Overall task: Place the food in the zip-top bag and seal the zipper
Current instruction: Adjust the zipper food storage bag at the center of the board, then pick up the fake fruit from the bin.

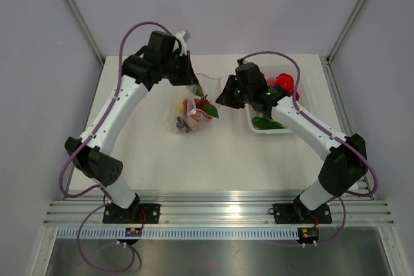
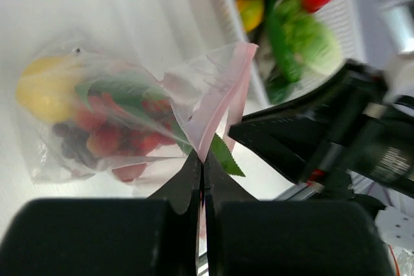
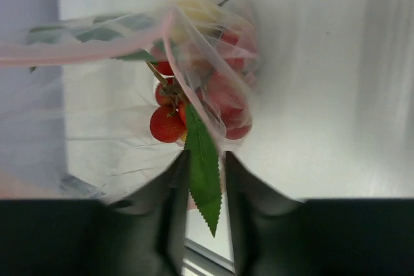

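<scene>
The clear zip-top bag (image 1: 191, 116) lies at mid table, holding a yellow lemon (image 2: 37, 88), dark grapes (image 2: 72, 145) and red berries (image 2: 107, 139). My left gripper (image 2: 202, 158) is shut on the bag's pinkish-red zipper (image 2: 220, 88) and holds that mouth edge up; in the top view it (image 1: 192, 84) is above the bag. My right gripper (image 3: 206, 154) is narrowly open at the bag's mouth, with a green leaf (image 3: 206, 172) of the red berry sprig (image 3: 167, 124) beyond its fingers. In the top view it (image 1: 220, 99) is right of the bag.
A white tray (image 1: 253, 128) at the right holds a red fruit (image 1: 283, 83) and green vegetables (image 1: 262, 122). They also show in the left wrist view (image 2: 304, 33). The right arm's black gripper body (image 2: 323, 140) is close beside the left fingers.
</scene>
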Controlling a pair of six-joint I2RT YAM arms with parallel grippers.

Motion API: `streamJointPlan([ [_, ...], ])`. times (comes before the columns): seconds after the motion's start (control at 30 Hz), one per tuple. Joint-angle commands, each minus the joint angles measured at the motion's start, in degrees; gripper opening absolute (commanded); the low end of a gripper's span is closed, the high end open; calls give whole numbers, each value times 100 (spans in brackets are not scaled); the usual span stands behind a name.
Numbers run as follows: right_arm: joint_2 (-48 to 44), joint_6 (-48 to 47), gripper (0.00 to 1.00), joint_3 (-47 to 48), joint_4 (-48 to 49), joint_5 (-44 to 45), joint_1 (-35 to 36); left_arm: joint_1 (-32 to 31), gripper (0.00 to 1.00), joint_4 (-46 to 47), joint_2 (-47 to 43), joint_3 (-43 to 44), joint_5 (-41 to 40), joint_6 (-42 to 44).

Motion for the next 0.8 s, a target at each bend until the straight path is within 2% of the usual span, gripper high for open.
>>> streamJointPlan([
  [0.0,5,-221,41,255,-467,294,-37,2,0,320,194,-246,186,-60],
  [0.03,-56,-300,49,344,-555,598,-37,2,0,355,167,-220,221,-69],
  [0.07,-231,-405,62,432,-651,714,-37,2,0,381,150,-193,239,-86],
  [0.13,-417,-642,68,678,-766,1145,-81,2,0,373,176,-88,248,-95],
  [0.27,-917,-950,75,820,-898,1462,-511,2,0,399,211,18,353,-139],
  [0.4,-927,-1030,83,732,-1021,1366,-1442,2,0,505,237,-70,432,-183],
  [0.57,-261,-1039,88,837,-1301,1244,-2681,2,0,575,237,-105,503,-210],
  [0.77,399,-1056,98,995,-1206,1006,-3254,2,0,575,272,-158,546,-201],
])
